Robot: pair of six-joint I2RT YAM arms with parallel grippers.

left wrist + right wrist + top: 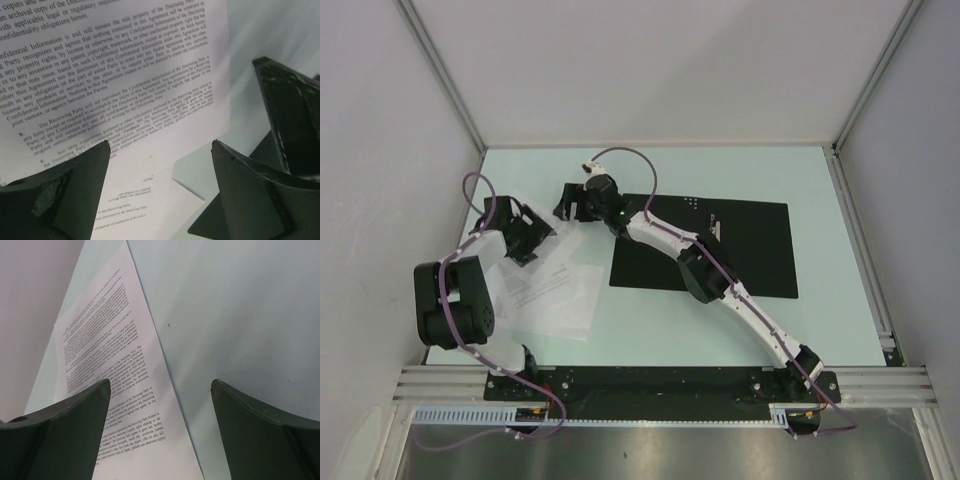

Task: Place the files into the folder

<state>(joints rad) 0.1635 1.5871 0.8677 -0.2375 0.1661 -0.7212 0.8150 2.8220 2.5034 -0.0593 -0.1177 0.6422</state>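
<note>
Left claw (523,233) above files (560,300), black folder (740,250), pale table (720,335), grey walls (670,70)

A pale green table (820,320) filled the middle, walled by white panels (660,70) from nine through twelve to three o'clock. At six o'clock ran an aluminium rail (890,382), a black mounting plate (660,385) and a slotted cable duct (650,421).

"Confidential Information" (small print) on sheet (125,75)

The right arm (700,272) slants over the folder (760,250) on its left half; the right half is unobstructed.
</note>
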